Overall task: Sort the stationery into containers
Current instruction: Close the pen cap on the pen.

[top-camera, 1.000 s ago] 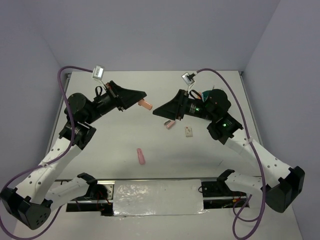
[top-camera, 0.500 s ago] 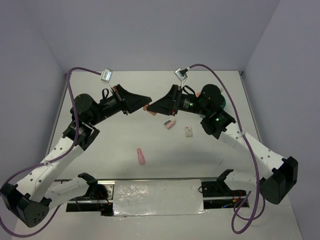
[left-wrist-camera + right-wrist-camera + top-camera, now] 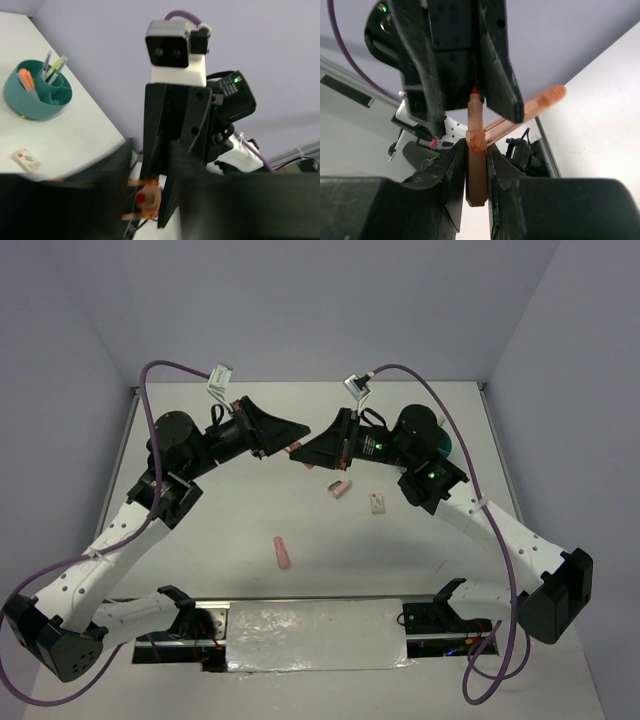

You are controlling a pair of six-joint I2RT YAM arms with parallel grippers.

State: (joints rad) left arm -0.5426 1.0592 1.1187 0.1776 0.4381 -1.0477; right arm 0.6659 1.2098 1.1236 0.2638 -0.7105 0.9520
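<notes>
An orange highlighter [image 3: 476, 170] with a bare red tip is held above the table between both grippers [image 3: 293, 450]. My right gripper [image 3: 476, 150] is shut on its body [image 3: 148, 197]. A clear orange cap or clip [image 3: 530, 107] sticks out sideways from it. My left gripper [image 3: 290, 438] faces the right one, its fingers [image 3: 502, 75] standing apart on either side of the red tip. The teal organiser [image 3: 35, 102] holds an orange highlighter and pens. In the top view only its edge [image 3: 442, 447] shows behind the right arm.
A small pink piece [image 3: 340, 488], a white eraser [image 3: 377, 503] and a pink highlighter [image 3: 283, 552] lie on the white table. The eraser [image 3: 26, 157] lies near the organiser. Walls close the table at the back and sides.
The left gripper held the orange highlighter alone. Both grippers met at the table's middle back. The right gripper closed on the highlighter, and the left fingers now stand apart.
</notes>
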